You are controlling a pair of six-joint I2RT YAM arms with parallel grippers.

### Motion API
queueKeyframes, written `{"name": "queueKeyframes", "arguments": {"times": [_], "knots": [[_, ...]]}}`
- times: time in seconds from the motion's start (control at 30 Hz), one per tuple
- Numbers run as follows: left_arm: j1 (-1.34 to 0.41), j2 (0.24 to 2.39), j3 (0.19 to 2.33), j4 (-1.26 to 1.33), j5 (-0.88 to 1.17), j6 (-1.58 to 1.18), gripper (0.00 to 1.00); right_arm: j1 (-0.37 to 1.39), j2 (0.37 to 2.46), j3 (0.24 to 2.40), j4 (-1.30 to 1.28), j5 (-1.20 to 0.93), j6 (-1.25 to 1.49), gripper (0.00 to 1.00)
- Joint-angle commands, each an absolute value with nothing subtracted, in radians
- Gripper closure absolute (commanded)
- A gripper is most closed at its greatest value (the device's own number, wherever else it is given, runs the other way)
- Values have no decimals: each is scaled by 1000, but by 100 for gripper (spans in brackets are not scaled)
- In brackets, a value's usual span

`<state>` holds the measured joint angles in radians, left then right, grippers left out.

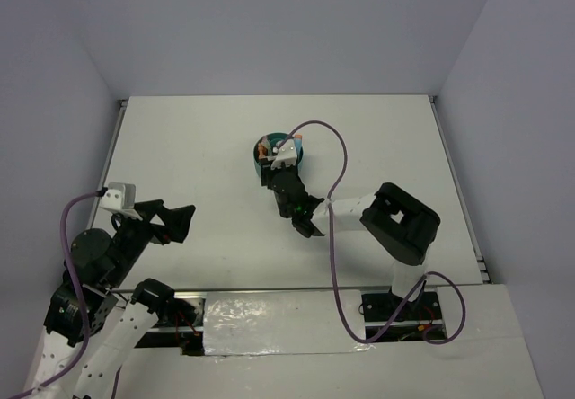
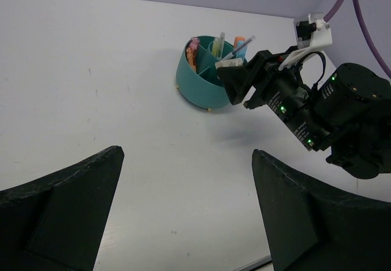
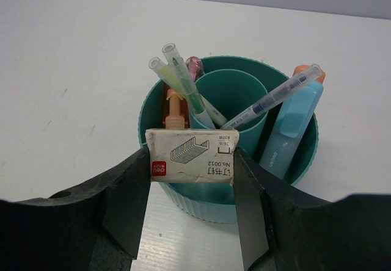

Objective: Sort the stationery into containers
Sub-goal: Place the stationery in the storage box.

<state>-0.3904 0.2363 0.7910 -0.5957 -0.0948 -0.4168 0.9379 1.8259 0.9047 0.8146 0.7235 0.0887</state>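
The round teal organizer stands mid-table; it also shows in the top view and the left wrist view. Its central cup holds thin pens, and its outer compartments hold a light blue highlighter and orange and pink items. My right gripper is shut on a small white staple box and holds it over the organizer's near rim. The right gripper also shows in the top view. My left gripper is open and empty above bare table at the left, seen in the top view.
White walls enclose the table on the left, back and right. The right arm and its purple cable reach over the table's middle. A foil-covered strip runs along the near edge.
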Motion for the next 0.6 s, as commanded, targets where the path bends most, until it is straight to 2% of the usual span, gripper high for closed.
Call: {"name": "queueKeyframes", "arguments": {"times": [0.0, 0.2, 0.3, 0.37, 0.4, 0.5, 0.57], "knots": [[-387, 219, 790, -534, -69, -388, 1, 937, 1835, 925, 867, 741, 139, 48], [-387, 209, 790, -531, -60, -385, 1, 937, 1867, 954, 821, 747, 167, 40], [-387, 201, 790, -529, -58, -385, 1, 937, 1868, 963, 804, 749, 173, 39], [-387, 199, 790, -529, -55, -383, 1, 940, 1864, 956, 802, 749, 179, 34], [-387, 199, 790, -528, -52, -382, 1, 940, 1858, 953, 802, 755, 186, 30], [-387, 201, 788, -526, -45, -380, 1, 940, 1845, 946, 795, 755, 195, 1], [-387, 204, 788, -526, -41, -379, 1, 945, 1839, 951, 788, 755, 190, 0]]}}
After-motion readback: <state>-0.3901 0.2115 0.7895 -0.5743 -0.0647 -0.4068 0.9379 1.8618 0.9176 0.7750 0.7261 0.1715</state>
